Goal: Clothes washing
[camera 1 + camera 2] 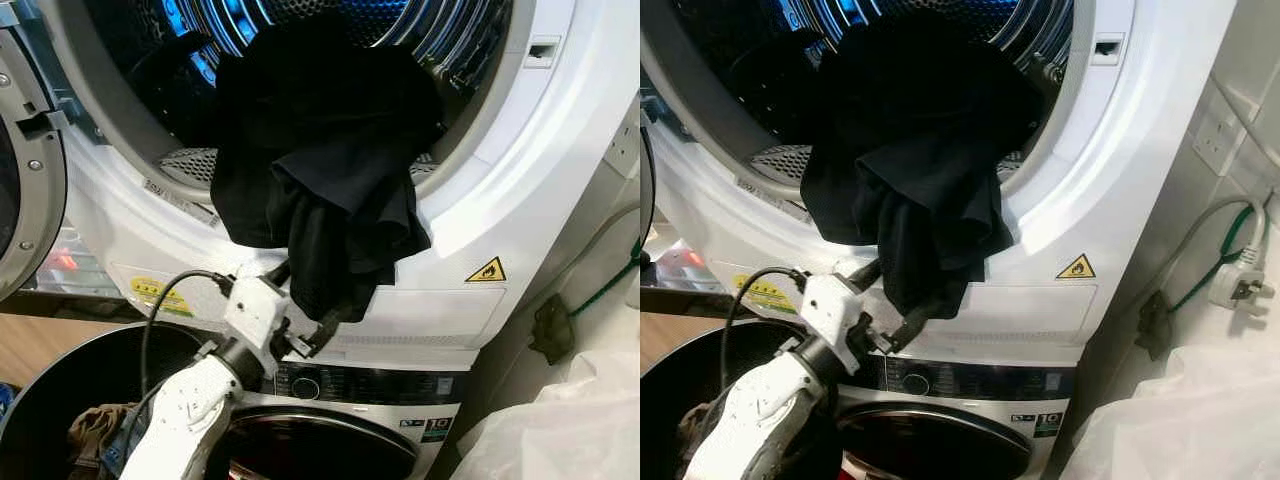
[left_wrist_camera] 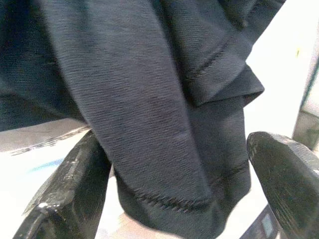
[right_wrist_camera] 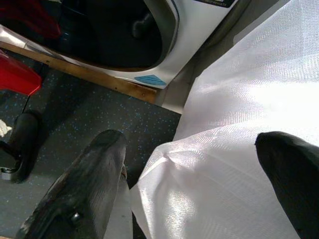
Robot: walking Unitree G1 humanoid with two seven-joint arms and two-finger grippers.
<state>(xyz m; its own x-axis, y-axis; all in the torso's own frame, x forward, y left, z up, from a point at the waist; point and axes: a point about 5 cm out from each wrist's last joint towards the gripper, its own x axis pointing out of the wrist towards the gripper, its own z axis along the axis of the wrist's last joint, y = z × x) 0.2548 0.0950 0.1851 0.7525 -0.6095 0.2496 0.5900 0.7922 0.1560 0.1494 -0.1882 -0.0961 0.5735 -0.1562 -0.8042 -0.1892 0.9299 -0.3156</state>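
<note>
Black garment point(image 1: 320, 170) drapes over the lower rim of the upper machine's open drum point(image 1: 330, 20), its hem hanging down the white front panel point(image 1: 440, 305). Left gripper point(image 1: 300, 318) reaches up beneath it, fingers point(image 2: 75, 194) spread either side of the hem. Right gripper point(image 3: 194, 199) hangs with fingers spread above a white bag point(image 3: 239, 129).

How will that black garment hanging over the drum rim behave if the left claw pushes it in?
Likely floppy: the black garment drapes in folds over the drum rim. Probably light, thin knit. It may bunch or slide back out, since much hangs outside, between the open left claw fingers.
</note>
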